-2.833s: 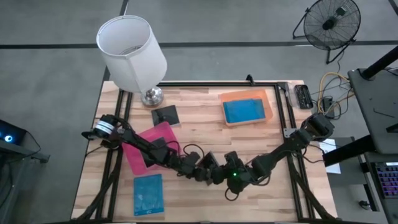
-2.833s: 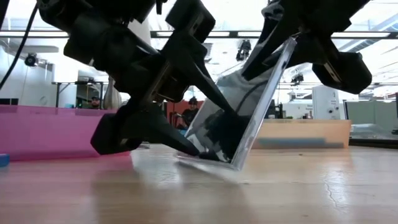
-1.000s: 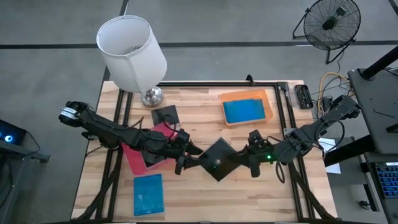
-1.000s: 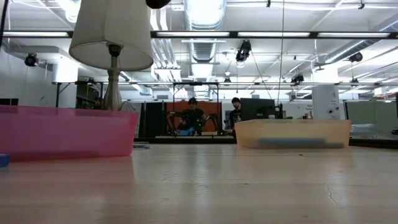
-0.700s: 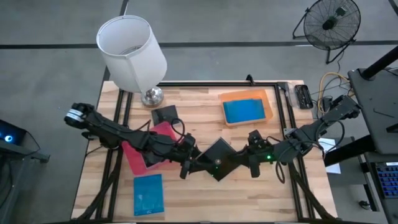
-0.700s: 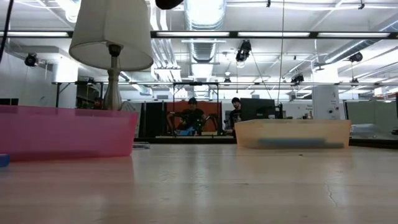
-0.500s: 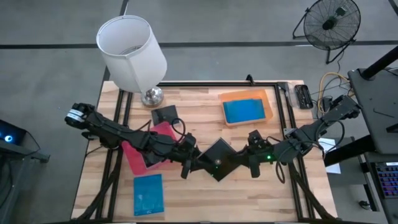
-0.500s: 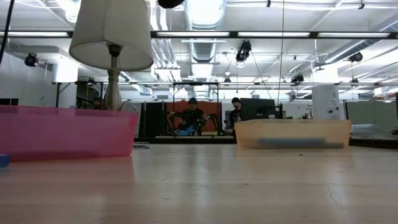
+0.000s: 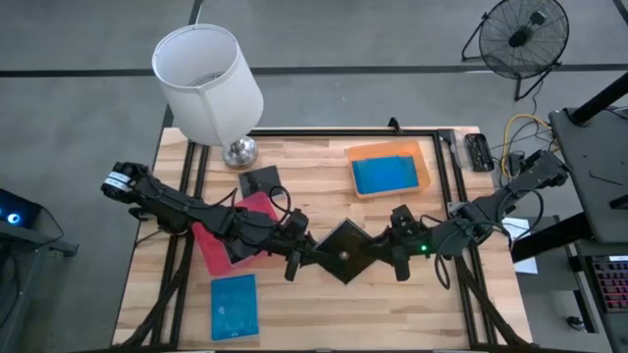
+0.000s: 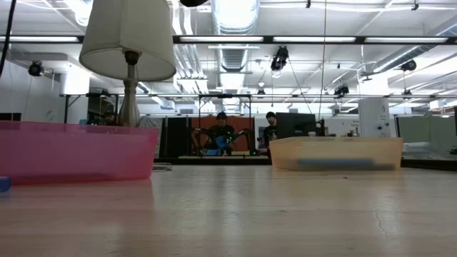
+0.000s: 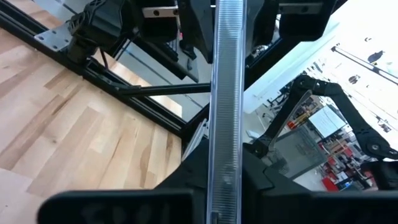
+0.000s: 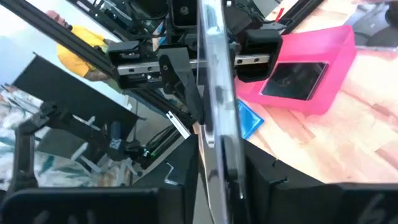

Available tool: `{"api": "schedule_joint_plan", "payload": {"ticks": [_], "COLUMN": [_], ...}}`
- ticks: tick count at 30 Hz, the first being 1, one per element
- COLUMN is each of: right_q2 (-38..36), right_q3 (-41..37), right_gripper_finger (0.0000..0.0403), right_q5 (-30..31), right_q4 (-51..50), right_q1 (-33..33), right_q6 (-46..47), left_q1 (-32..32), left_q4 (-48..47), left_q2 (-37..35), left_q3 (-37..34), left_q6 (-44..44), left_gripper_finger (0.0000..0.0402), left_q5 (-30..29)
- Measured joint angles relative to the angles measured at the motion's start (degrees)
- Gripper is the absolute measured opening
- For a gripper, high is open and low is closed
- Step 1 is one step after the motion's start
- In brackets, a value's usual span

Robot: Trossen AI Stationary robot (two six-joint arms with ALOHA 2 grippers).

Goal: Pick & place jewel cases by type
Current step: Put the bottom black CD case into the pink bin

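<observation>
Two grippers meet over the middle of the wooden table (image 9: 294,157), with one dark jewel case between them.

From the left, the left arm reaches in across the pink tray (image 9: 208,247), which holds a dark case (image 12: 295,79). Near the table's front edge, in front of that tray, a translucent blue case (image 9: 234,306) lies flat on the boards. Behind the tray, a second dark case (image 9: 260,182) lies just beside the foot of the white-shaded lamp (image 9: 208,74).

The left gripper (image 9: 297,257) is clenched on the left corner of the held dark jewel case (image 9: 343,253). In the left wrist view this case shows edge-on (image 11: 225,93), standing between that arm's dark fingers.

The case sits corner-on, like a diamond, in the high view.

The right gripper (image 9: 394,251) is at the case's opposite corner. The right wrist view shows the case edge-on (image 12: 214,93) in front of it, but whether it is grasped there cannot be told.

Farther right and toward the back, the orange tray (image 9: 424,162) holds a blue case (image 9: 386,175).
</observation>
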Motion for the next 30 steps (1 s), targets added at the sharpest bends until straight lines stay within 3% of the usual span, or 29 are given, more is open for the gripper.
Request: {"api": "schedule_joint_plan", "payload": {"ticks": [11, 21, 30], "right_q2": [-5.70, -13.74, -15.01], "right_q3": [-0.04, 0.04, 0.04], "right_gripper_finger": [0.0114, 0.0113, 0.0111], "right_q5": [0.18, 0.37, 0.49], "right_q4": [-0.59, -2.97, -3.07], "right_q1": [-0.02, 0.04, 0.04], "right_q6": [-8.09, -10.67, -13.78], "left_q1": [-0.11, -0.62, -2.13], "left_q4": [-3.65, -25.19, -40.12], "left_q2": [-1.78, -7.82, -13.03], "left_q3": [0.05, 0.19, 1.30], "left_q6": [1.29, 1.28, 0.05], "left_gripper_finger": [0.0003, 0.0002, 0.0002], "left_q5": [-1.22, -10.95, -16.80]}}
